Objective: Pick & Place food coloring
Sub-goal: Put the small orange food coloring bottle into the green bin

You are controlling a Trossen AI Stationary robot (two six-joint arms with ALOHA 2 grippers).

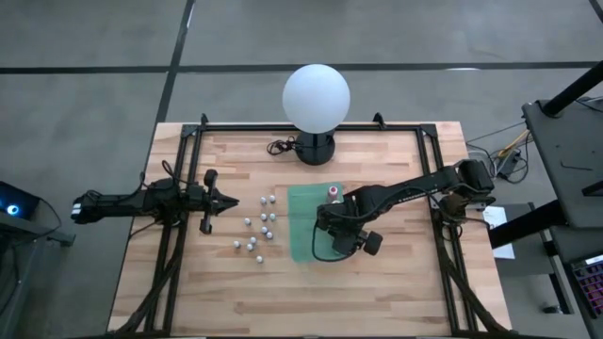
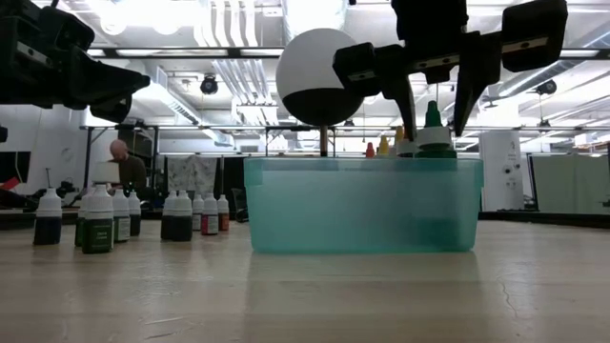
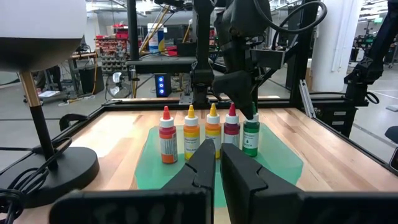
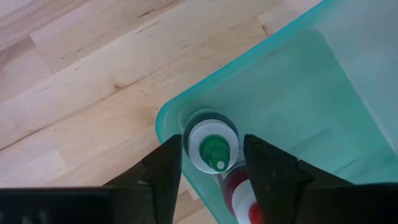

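Five food coloring bottles stand upright in a row in a teal see-through tray (image 1: 300, 247): orange-red (image 3: 166, 135), orange (image 3: 191, 134), yellow (image 3: 213, 127), dark red (image 3: 231, 127) and green (image 3: 250, 135). My right gripper (image 4: 213, 144) points steeply down over the green-topped bottle (image 4: 214, 151) in the tray's corner. It is open, one finger on either side of the cap with a small gap each side. Several white-capped bottles (image 1: 256, 231) stand on the table left of the tray. My left gripper (image 3: 217, 163) waits shut at the left, level, on nothing.
A white globe lamp (image 1: 316, 94) stands on its black base at the table's far edge, its cord (image 1: 278, 147) beside it. Black frame rails (image 1: 179, 235) run along the table's sides. Bare wood lies toward the near edge. A person (image 2: 122, 164) shows in the room behind.
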